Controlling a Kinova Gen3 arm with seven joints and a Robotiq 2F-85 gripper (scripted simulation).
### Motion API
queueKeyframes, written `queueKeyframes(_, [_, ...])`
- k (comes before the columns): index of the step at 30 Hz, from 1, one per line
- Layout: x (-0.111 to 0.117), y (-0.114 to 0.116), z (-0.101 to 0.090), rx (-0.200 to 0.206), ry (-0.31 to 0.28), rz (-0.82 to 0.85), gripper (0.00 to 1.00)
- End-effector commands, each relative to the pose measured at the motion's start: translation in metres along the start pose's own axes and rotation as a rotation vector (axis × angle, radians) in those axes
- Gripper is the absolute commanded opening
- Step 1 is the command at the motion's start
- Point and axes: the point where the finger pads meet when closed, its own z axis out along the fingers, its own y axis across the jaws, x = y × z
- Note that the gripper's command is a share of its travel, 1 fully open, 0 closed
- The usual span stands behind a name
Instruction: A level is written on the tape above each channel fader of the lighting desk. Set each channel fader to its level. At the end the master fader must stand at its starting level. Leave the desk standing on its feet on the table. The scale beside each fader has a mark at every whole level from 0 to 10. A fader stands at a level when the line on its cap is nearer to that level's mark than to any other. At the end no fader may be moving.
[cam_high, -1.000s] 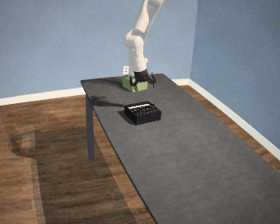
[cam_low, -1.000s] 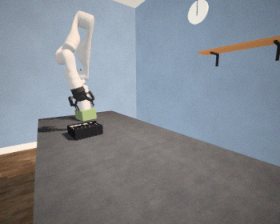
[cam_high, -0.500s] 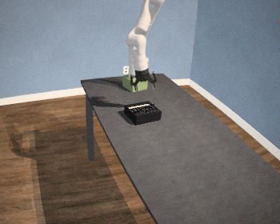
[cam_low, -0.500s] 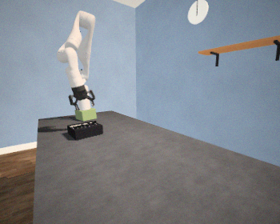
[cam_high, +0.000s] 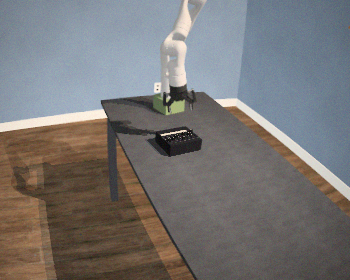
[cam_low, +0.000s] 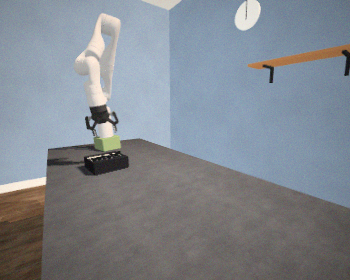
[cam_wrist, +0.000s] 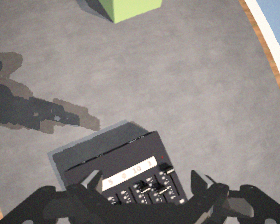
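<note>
The black lighting desk (cam_high: 186, 147) (cam_low: 111, 165) (cam_wrist: 120, 160) stands on the table. Its pale tape (cam_wrist: 129, 172) shows in the wrist view; the legible levels look like 5, perhaps 0, 10 and 3, and the left end is hidden. Black fader caps show below it, one (cam_wrist: 142, 186) under the 10 and one (cam_wrist: 159, 188) under the 3. Another cap (cam_wrist: 166, 168) sits at the right, near a red dot, beyond the tape. Cap lines and scale marks are too blurred to read. My gripper (cam_high: 181, 109) (cam_low: 104, 132) (cam_wrist: 146, 180) is open and empty, above and behind the desk, and hides its lower part in the wrist view.
A green block (cam_high: 176, 106) (cam_low: 108, 144) (cam_wrist: 132, 9) is at the arm's base, behind the desk. The dark grey table (cam_high: 250, 200) (cam_low: 200, 225) (cam_wrist: 175, 80) extends towards the top and exterior views. A wooden shelf (cam_low: 300, 58) is on the wall at the right. The arm's shadow falls beside the desk.
</note>
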Motion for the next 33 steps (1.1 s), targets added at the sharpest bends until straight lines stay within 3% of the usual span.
queueKeyframes(1, [-0.001, 0.002, -0.001, 0.0, -0.003, -0.004, 1.0])
queueKeyframes(2, [-0.006, 0.001, -0.006, 0.029, -0.015, -0.045, 1.0])
queueKeyframes(9, [-0.006, 0.001, -0.006, 0.029, -0.015, -0.045, 1.0])
queueKeyframes(10, [-0.01, 0.0, -0.01, 0.055, -0.027, -0.082, 1.0])
queueKeyframes(17, [-0.01, 0.0, -0.01, 0.055, -0.027, -0.082, 1.0])
queueKeyframes(18, [-0.015, 0.0, -0.015, 0.079, -0.038, -0.115, 1.0])
queueKeyframes(24, [-0.015, 0.0, -0.015, 0.079, -0.038, -0.115, 1.0])
queueKeyframes(25, [-0.019, 0.0, -0.019, 0.101, -0.048, -0.146, 1.0])
queueKeyframes(33, [-0.019, 0.0, -0.019, 0.101, -0.048, -0.146, 1.0])
